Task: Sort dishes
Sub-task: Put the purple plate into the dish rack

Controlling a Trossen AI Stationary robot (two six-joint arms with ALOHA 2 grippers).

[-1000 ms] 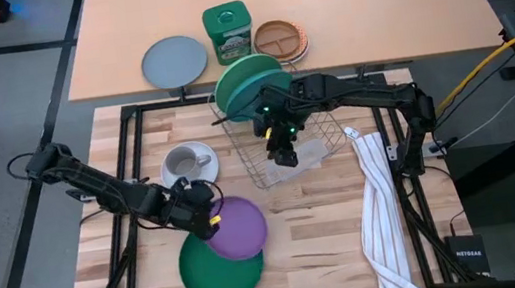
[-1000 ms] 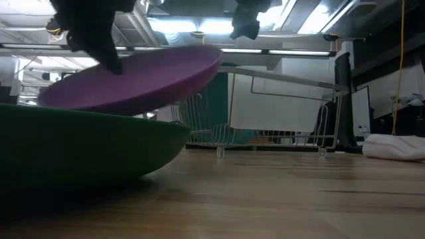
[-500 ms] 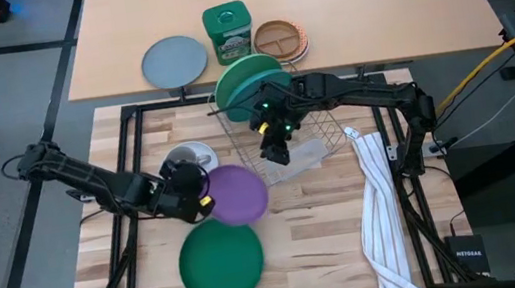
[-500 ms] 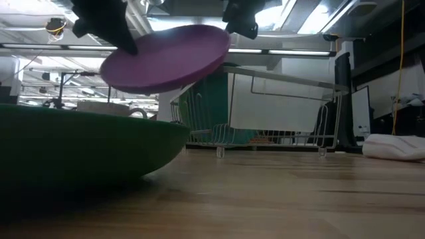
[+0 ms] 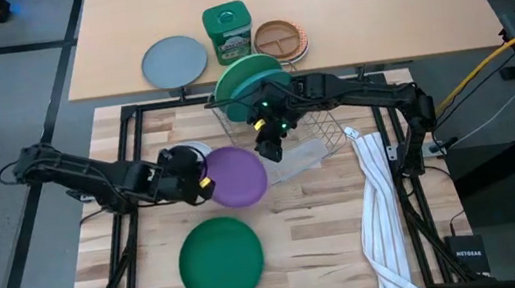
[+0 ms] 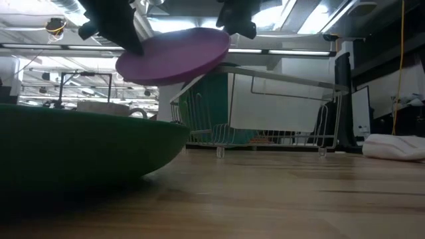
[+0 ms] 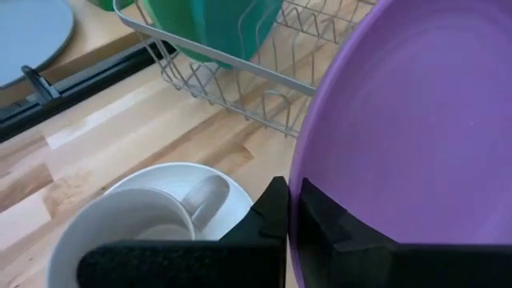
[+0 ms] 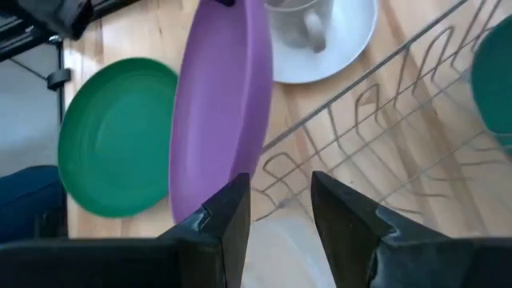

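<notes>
A purple plate [image 5: 238,175] hangs in the air between the mug [image 7: 132,232] on its white saucer [image 7: 164,180] and the wire dish rack [image 5: 290,144]. My left gripper [image 5: 201,184] is shut on the plate's left rim. My right gripper [image 5: 269,150] stands open over the rack's near left corner, close above the plate's far right rim [image 6: 224,38]; I cannot tell whether it touches it. Green and teal plates [image 5: 246,77] stand on edge in the rack. A dark green plate [image 5: 219,260] lies flat on the table near the front edge. My left gripper pinches the purple plate's rim [image 7: 301,200] between its two fingers, on the side toward the table's left. The fingers [image 7: 270,216] come from the left, slanting down. The plate is lifted clear of everything, tilted, its far right side [image 6: 219,40] higher.
On the far tabletop lie a flat grey plate [image 5: 174,61], a green tin [image 5: 227,29] and a brown orange-rimmed plate [image 5: 280,40]. A striped towel [image 5: 385,212] hangs over the table's right side. Bare wood lies between the green plate and the towel.
My left gripper has risen and gone toward the far side, carrying the purple plate off the dark green plate and up beside the rack; the plate has tilted more. My right gripper has turned slightly at the wrist while staying in place.
</notes>
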